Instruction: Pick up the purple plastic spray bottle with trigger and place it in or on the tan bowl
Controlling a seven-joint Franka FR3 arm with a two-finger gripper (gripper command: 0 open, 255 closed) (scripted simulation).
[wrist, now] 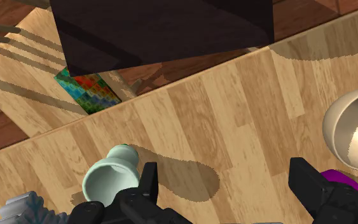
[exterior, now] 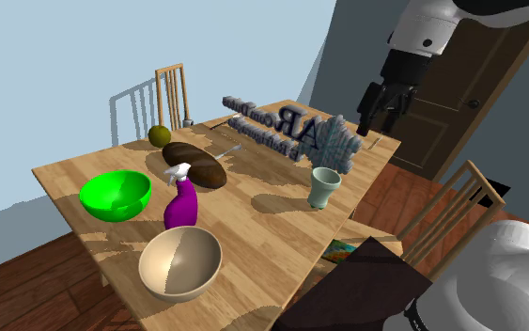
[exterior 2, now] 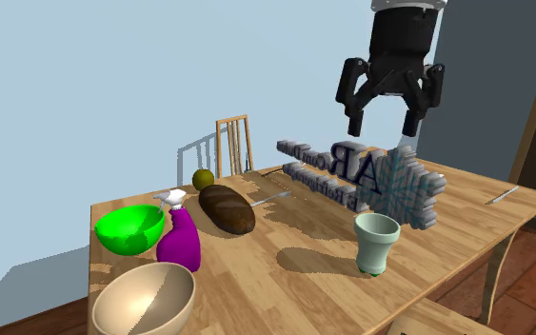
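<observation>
Fingers (exterior 2: 353, 112) are hanging high above the tabletop (exterior 2: 294, 276), spread wide apart and grasping nothing. In the second exterior view they are hovering over the far right part of the tabletop, above a grey lettered sign (exterior 2: 361, 176) with a snowflake shape. In the shoulder view the fingers (exterior: 364, 118) are showing against a dark door on the far right, well apart from the task's things.

The purple spray bottle (exterior: 181, 205) is standing upright on the tabletop (exterior: 272, 216), its white trigger head pointing toward the shoulder view's left. It is sitting just beside the tan bowl (exterior: 180, 263), on the bowl's far side, with a green bowl (exterior: 115, 195) lying near it on the left. The tan bowl is resting upright at the near edge and holding nothing.

A dark brown loaf (exterior: 194, 164) is lying just beyond the bottle, and a small olive-coloured ball (exterior: 160, 135) is sitting farther back near a wooden chair (exterior: 171, 94). A pale green cup (exterior: 325, 186) is standing on the right, well apart from the bottle.

Through the wrist camera, the fingers (wrist: 147, 181) are framing bare tabletop (wrist: 234, 114); the cup (wrist: 110, 181) is showing beside one finger, the purple bottle (wrist: 343, 181) and tan bowl (wrist: 352, 130) beside the other.
</observation>
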